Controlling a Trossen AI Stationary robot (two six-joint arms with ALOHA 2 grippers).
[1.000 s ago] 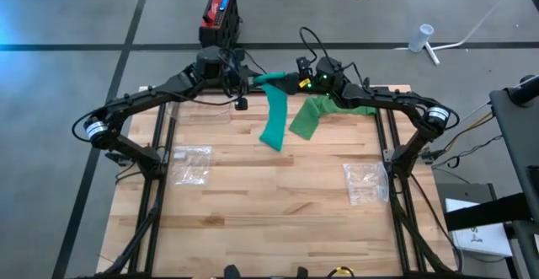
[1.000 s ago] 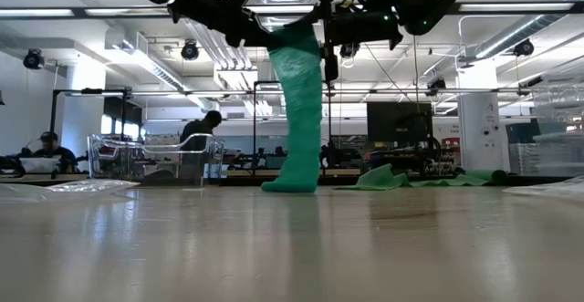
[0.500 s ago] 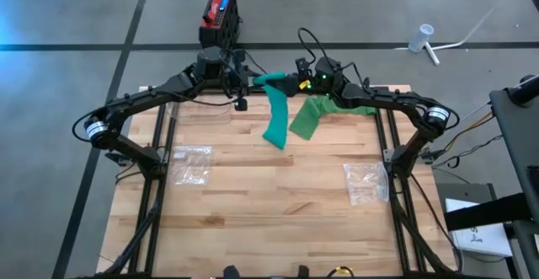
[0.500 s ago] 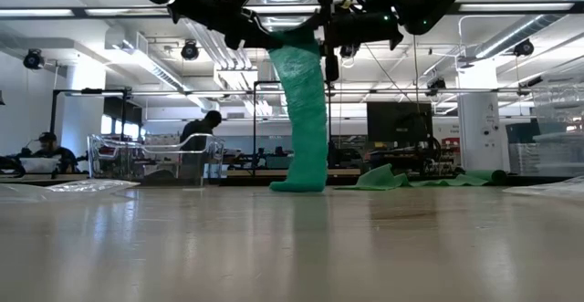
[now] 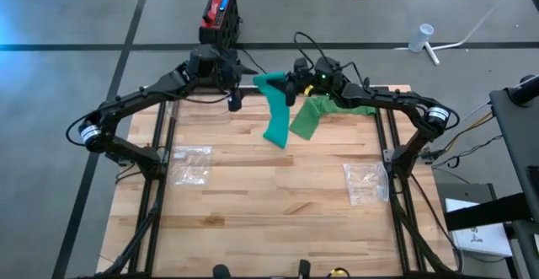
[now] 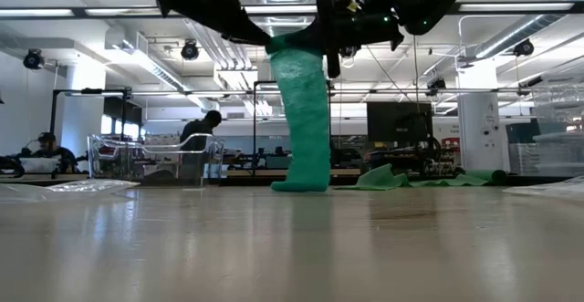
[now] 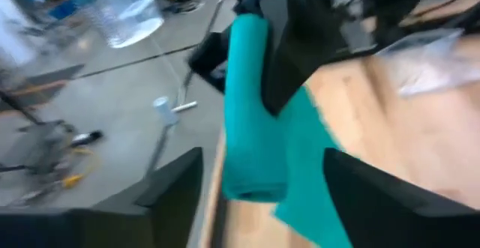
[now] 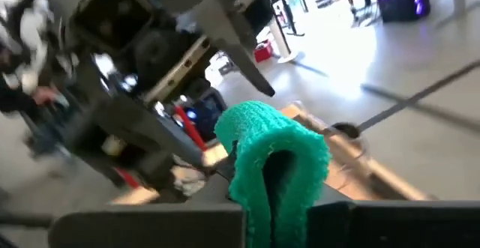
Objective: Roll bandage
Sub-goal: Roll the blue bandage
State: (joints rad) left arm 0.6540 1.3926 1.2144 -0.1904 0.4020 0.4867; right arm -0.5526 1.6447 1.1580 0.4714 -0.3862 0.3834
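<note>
Bandage, a teal strip, hangs from a rolled top end held up over the far edge of the table, its loose tail reaching down to the wood. Going left to right: the left gripper sits just beside the roll with its jaws spread apart, holding nothing, the roll clear of both fingers in its wrist view. The right gripper has its jaws clamped on the roll's top. A second green cloth lies crumpled just right of the strip
</note>
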